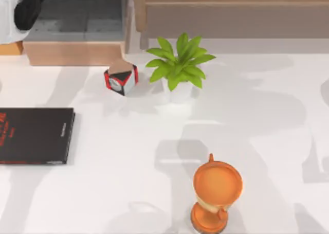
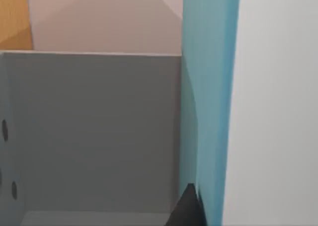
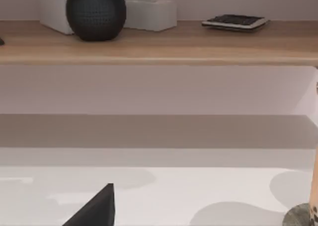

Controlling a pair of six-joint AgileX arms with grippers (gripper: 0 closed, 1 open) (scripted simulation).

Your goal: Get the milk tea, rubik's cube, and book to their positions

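The book [image 2: 208, 112] stands upright, its light-blue cover showing edge-on inside a grey compartment [image 2: 99, 131]. My left gripper [image 2: 188, 208] is shut on the book, with one dark fingertip against the cover. In the top view my left arm [image 1: 30, 7] is at the far left corner, holding the book beside the grey compartment [image 1: 77, 18] of a wooden unit. My right gripper [image 3: 94, 208] hangs low over the white table, facing the wooden shelf. The milk tea is partly in view at the right edge of the right wrist view.
On the table are a black slab with red marks [image 1: 33, 136], a small red, black and white box [image 1: 121, 78], a potted plant [image 1: 179, 69] and an orange hourglass-shaped thing [image 1: 216, 193]. The shelf [image 3: 159, 42] carries a black round vase [image 3: 95, 12], a white box [image 3: 149, 12] and a flat black device [image 3: 233, 21].
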